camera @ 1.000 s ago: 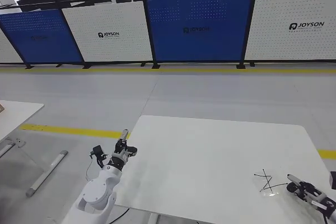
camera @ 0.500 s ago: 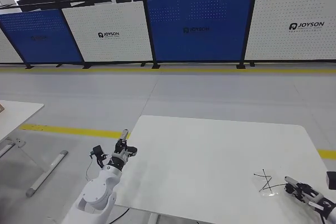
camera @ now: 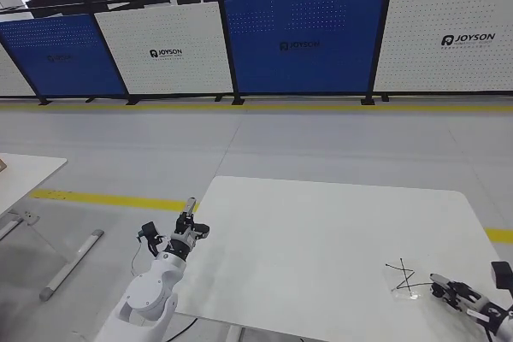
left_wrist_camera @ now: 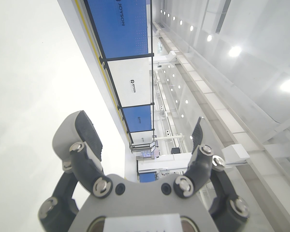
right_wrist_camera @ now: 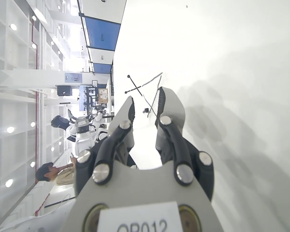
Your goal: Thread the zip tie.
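Grasp approach, nothing threaded yet. At the worktop's [camera: 325, 239] 5 o'clock corner: right gripper [right_wrist_camera: 147, 95], jaws part-spread, apparently holding nothing. Just beyond, toward 9 o'clock: crossed zip ties [right_wrist_camera: 137, 88] lying flat. Next: pinch one tail cleanly. Unclear whether the pale strand [right_wrist_camera: 151, 80] runs between the jaws. Farther, at the 9 o'clock edge: left gripper [left_wrist_camera: 140, 118], spread wide.

The left hand [left_wrist_camera: 140, 121] is positioned at the edge of the white surface [left_wrist_camera: 26, 73]. Its two fingers [left_wrist_camera: 88, 134] are spread wide apart, with black ribbed pads facing inward. One finger shows against the surface near a rounded corner. Beyond the surface edge run a yellow floor line [left_wrist_camera: 89, 32], a blue perforated panel [left_wrist_camera: 116, 18] and a white perforated panel [left_wrist_camera: 133, 85] in black frames. Ceiling lights [left_wrist_camera: 234, 51] are lit.
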Tool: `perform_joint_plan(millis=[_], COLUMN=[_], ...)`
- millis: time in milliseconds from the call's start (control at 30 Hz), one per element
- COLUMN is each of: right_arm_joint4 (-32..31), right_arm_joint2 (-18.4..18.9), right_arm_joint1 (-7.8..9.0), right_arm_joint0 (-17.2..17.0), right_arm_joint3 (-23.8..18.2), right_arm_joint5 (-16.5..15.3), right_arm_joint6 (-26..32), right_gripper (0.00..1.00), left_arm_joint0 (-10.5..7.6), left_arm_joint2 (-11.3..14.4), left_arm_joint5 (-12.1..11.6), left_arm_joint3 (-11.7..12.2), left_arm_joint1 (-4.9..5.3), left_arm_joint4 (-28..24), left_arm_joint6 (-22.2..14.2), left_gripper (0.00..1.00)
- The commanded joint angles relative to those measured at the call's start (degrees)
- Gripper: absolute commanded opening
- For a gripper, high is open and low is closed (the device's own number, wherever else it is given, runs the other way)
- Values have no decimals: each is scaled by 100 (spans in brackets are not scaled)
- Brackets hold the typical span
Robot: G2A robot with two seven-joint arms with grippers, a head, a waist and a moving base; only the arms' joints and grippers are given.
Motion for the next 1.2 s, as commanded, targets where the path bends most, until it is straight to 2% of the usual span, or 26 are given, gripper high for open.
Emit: perform_joint_plan(millis=[0, 500, 667, 1167], right_arm_joint4=[12, -273, -311, -433], right_arm_joint2=[10, -137, -188, -258], right_arm_joint1=[9, 84, 99, 146], right_arm_joint0=[14, 269, 289, 261], right_arm_joint3=[5, 65, 77, -80], right_arm_joint5=[4, 155, 146, 194], right_arm_joint6=[30, 315, 321, 251], right_gripper=[25, 21, 18, 19], left_arm_joint0=[0, 0, 0, 0], left_arm_joint2=[0, 0, 0, 0], left_arm_joint5=[0, 0, 0, 0], left_arm_joint3=[0, 0, 0, 0], left_arm_joint1=[0, 0, 0, 0], left_arm_joint4=[0, 0, 0, 0], left_arm_joint6=[0, 0, 0, 0], left_gripper=[100, 100, 100, 100])
